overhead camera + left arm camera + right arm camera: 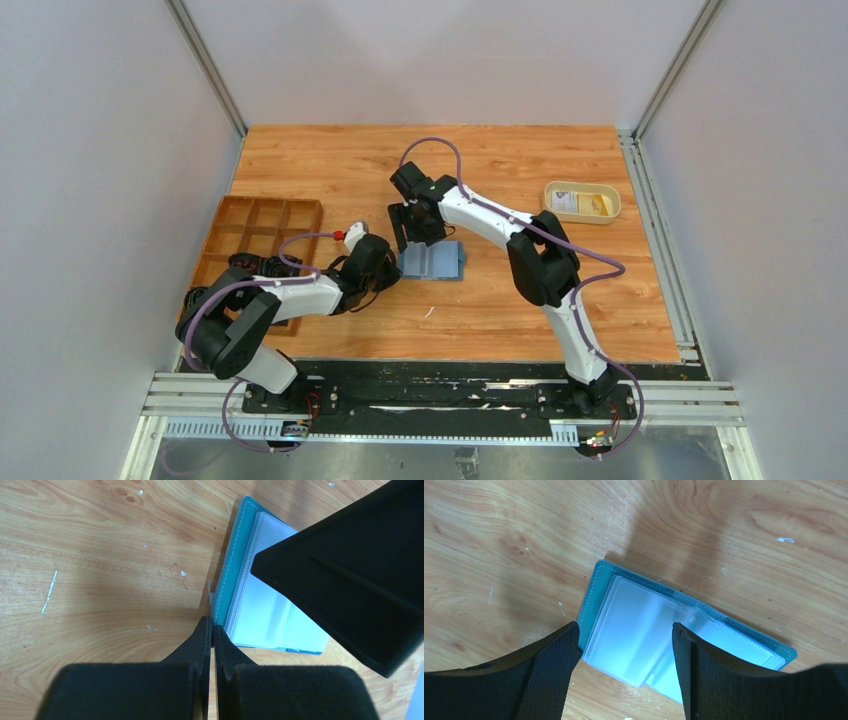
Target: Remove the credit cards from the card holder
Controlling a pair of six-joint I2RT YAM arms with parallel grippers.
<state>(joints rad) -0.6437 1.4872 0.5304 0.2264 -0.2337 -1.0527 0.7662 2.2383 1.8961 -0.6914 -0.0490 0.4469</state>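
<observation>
The blue card holder (434,261) lies open on the table, its clear plastic sleeves (634,625) facing up. My right gripper (625,630) hangs open just above it, one fingertip over the left edge and the other over the middle fold. My left gripper (212,626) is shut, with its tips against the near left corner of the card holder (260,615). In the left wrist view one of the right gripper's fingers (350,575) covers the holder's right side. Whitish and yellow credit cards (582,204) lie in the cream dish (552,190) at the far right.
A brown wooden compartment tray (262,228) stands at the table's left edge beside the left arm. Grey walls and metal rails close the table in on the left, right and back.
</observation>
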